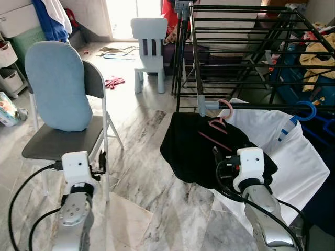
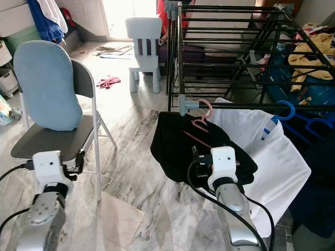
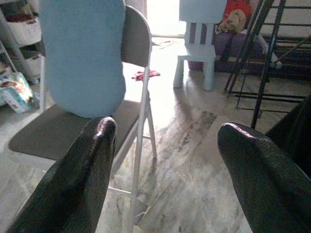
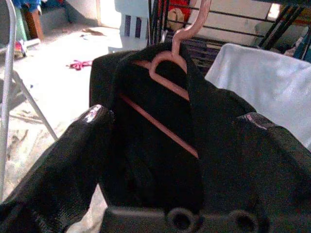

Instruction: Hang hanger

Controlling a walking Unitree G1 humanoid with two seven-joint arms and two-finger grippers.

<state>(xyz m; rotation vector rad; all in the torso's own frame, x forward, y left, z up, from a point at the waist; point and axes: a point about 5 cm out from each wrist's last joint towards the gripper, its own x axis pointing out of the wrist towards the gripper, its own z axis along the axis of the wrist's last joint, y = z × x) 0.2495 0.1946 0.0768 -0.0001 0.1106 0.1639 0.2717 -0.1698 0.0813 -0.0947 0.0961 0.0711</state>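
Note:
A black garment [image 1: 191, 149] hangs on a pink hanger [image 1: 220, 124], whose hook [image 1: 227, 106] sits over the front rail of the black drying rack [image 1: 246, 106]. My right gripper [image 4: 175, 119] is held low in front of the garment, open, its fingers [image 4: 90, 121] spread to either side of the cloth and the hanger [image 4: 165, 77]. Whether the pads touch the cloth I cannot tell. My left gripper [image 3: 165, 131] is open and holds nothing, off to the left beside the folding chair [image 1: 63, 142].
A white garment [image 1: 293, 151] on a blue hanger [image 1: 309, 111] hangs right of the black one. The chair carries a blue cushion [image 1: 57, 83]. A pale child's chair [image 1: 149, 47] and a red cloth [image 1: 113, 81] lie farther back on the marble floor.

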